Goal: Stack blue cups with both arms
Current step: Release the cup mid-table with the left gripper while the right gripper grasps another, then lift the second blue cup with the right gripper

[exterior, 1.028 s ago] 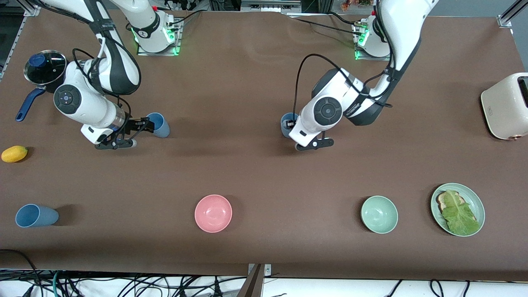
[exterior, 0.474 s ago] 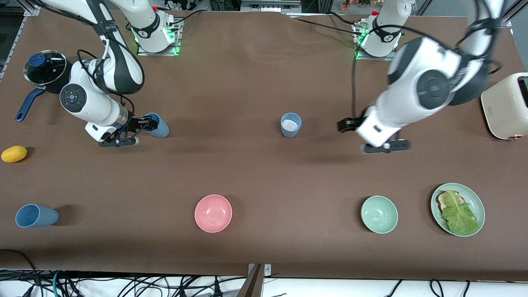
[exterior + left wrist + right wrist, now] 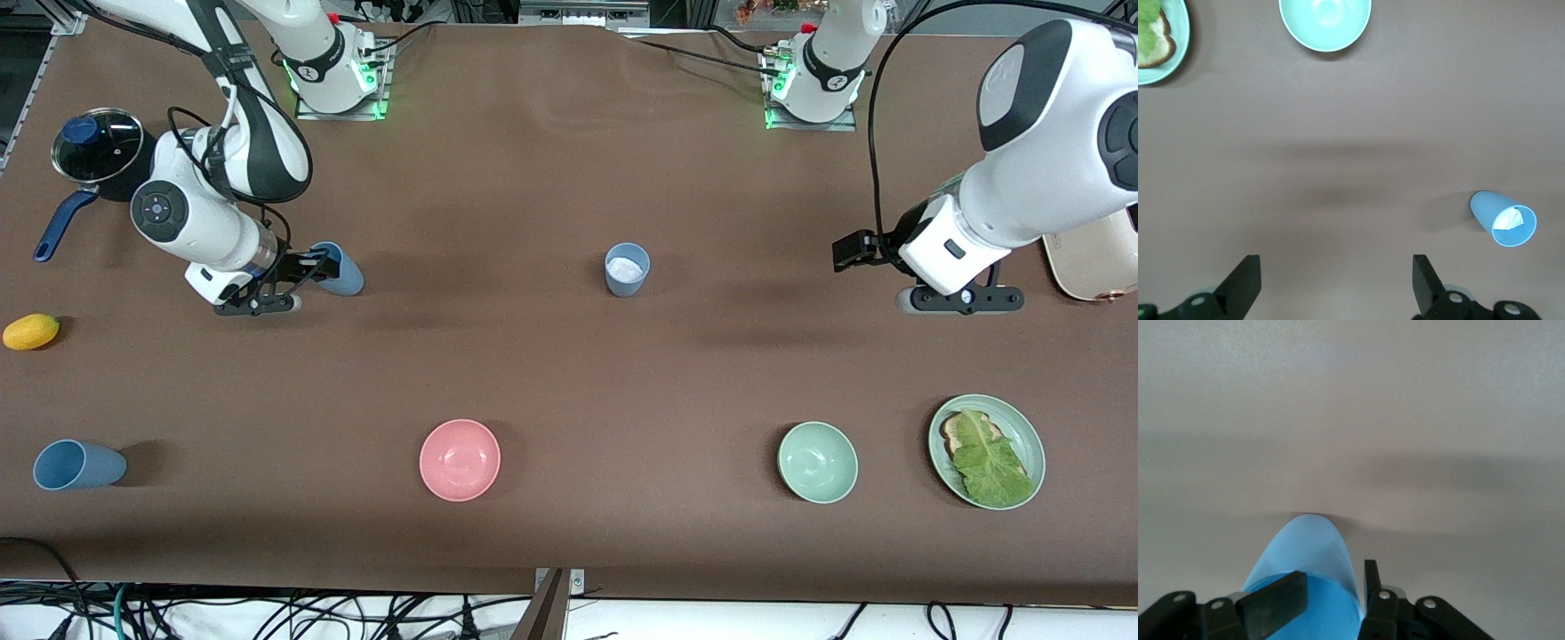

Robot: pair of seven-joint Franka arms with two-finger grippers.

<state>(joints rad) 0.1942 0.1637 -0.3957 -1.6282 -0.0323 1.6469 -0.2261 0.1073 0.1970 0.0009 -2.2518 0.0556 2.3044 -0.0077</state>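
Where brown cloth covers the table [image 3: 533, 373], a greyer cup [image 3: 627, 268] stands upright, mouth up. The right gripper [image 3: 322, 267] clasps a sky-blue cup [image 3: 340, 269]; the left gripper [image 3: 853, 252], fingers spread, hangs over bare cloth. A third cup [image 3: 78, 465] lies on its side.

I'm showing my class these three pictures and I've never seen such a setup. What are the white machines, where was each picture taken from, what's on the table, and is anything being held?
They are two robot arms with two-finger grippers. The wide picture looks down from a high camera facing them; the other two come from cameras on each arm's wrist. The right gripper is closed on a blue cup, which its wrist view shows between the fingers. The left gripper is open and empty, up over the table's left-arm end. A second cup stands mid-table; a third lies on its side. Also there: pink bowl, green bowl, plate, pot, toaster.
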